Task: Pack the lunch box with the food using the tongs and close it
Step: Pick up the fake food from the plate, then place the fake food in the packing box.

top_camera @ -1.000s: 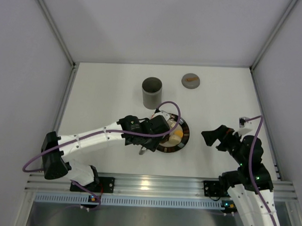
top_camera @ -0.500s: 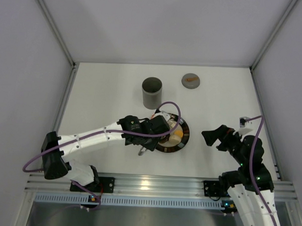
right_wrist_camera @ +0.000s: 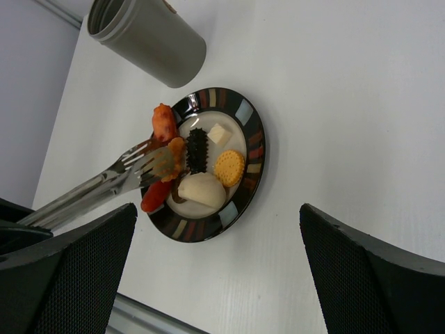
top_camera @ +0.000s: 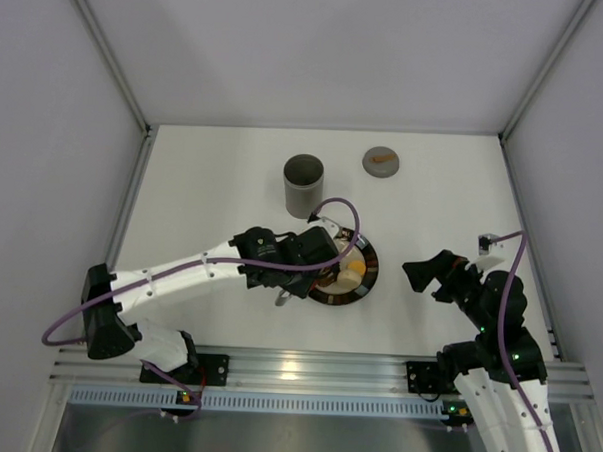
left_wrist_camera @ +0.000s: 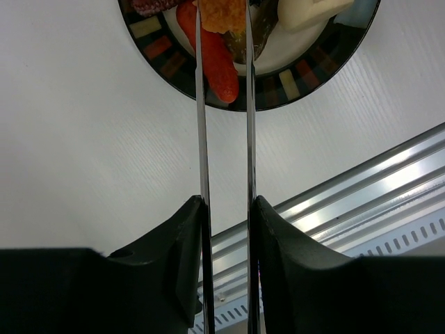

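The silver tongs [left_wrist_camera: 201, 125] run up from my left gripper [left_wrist_camera: 226, 209], which is shut on their two arms. Their forked tips [right_wrist_camera: 142, 165] pinch an orange food piece [right_wrist_camera: 174, 156] over the dark striped plate [right_wrist_camera: 254, 149]. I cannot tell whether that piece is off the plate. On the plate lie a red sausage [right_wrist_camera: 154, 197], a pale dumpling [right_wrist_camera: 201, 189], a round cracker [right_wrist_camera: 229, 168], a black piece [right_wrist_camera: 197, 151] and a cream cube [right_wrist_camera: 219, 133]. The grey lunch box [top_camera: 303, 184] stands open behind the plate. My right gripper [top_camera: 424, 276] hangs open, right of the plate.
The flat grey lid [top_camera: 381, 160] with an orange mark lies at the back, right of the lunch box [right_wrist_camera: 146, 38]. An aluminium rail [top_camera: 295, 371] runs along the near table edge. White walls close in the left, right and back.
The left gripper has squeezed the tongs' arms closer together round the orange piece. The left arm has shifted very slightly. The right arm has not moved.
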Available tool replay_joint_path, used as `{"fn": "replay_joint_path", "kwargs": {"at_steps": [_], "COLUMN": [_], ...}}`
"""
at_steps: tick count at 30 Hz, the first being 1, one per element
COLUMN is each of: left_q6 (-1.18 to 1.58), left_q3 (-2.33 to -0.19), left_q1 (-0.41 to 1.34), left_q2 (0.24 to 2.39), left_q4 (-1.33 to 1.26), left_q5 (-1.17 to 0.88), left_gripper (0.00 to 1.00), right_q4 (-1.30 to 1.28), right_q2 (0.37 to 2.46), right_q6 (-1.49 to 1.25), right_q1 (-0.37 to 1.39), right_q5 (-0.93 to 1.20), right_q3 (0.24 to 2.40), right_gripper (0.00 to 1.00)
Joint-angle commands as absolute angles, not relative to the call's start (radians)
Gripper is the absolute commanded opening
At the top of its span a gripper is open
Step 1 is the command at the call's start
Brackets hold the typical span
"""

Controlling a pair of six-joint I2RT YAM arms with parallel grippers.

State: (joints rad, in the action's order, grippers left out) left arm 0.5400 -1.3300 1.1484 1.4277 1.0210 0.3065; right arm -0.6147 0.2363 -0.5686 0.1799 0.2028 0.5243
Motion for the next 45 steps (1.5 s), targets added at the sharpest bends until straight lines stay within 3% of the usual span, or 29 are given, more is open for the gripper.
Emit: {"fn": "replay_joint_path", "kwargs": {"at_steps": [1, 14, 32, 45], "left_q6": [0.535, 0.534, 0.519, 0.450], "left_q3": [-1.387, -1.454, -1.802, -1.876], "left_q1": [1.154, 1.154, 1.137, 0.874], "left_q2": [1.379, 1.345, 1.405, 1.506], "left_q4": [1.038, 1.077, 1.180, 1.115], "left_q5": [0.337, 0.364, 0.520, 0.442], "left_gripper": [0.20, 0.17, 0.18, 0.20], "right_q4": [-0.614, -0.609, -0.606, -0.607], "right_q2": [0.227, 0.227, 0.247, 0.261], "right_q6": [-0.564, -0.568, -0.561, -0.549], "right_q1": [0.169, 0.169, 0.169, 0.169], "right_q5": [0.196, 0.198, 0.196, 0.196], "right_q3": [0.546, 0.545, 0.566, 0.580], "right_gripper": [0.99, 0.99, 1.00, 1.00]}}
